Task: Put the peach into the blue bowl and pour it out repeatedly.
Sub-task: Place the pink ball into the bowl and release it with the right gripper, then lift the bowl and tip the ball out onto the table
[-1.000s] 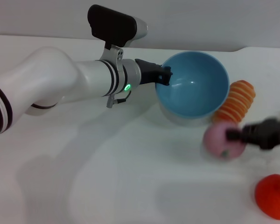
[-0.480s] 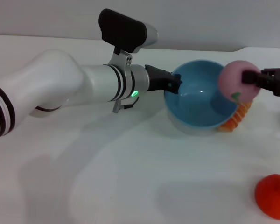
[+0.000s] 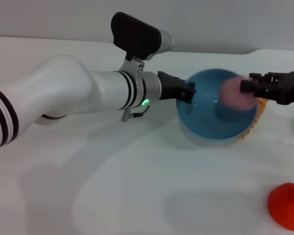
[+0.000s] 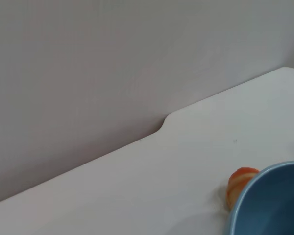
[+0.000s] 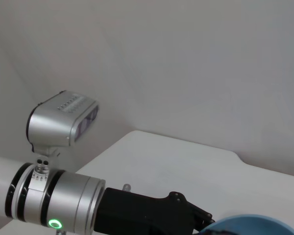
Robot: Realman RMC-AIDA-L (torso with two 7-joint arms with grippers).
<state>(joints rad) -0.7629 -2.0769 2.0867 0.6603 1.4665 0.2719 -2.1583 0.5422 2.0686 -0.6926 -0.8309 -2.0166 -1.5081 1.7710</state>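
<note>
The blue bowl stands on the white table right of centre, and its rim also shows in the left wrist view. My left gripper is shut on the bowl's near-left rim; the right wrist view shows its black fingers at that rim. The pale pink peach is a blurred shape over the bowl's inside, just off the tips of my right gripper. That gripper reaches in from the right above the bowl's far rim, with its fingers apart.
A red-orange bumpy fruit lies at the front right corner. An orange ridged piece sits behind the bowl's right side. The table's back edge meets a grey wall.
My right gripper lifted the peach from the table, carried it over the bowl and let go of it. The left arm slid the bowl a little to the right.
</note>
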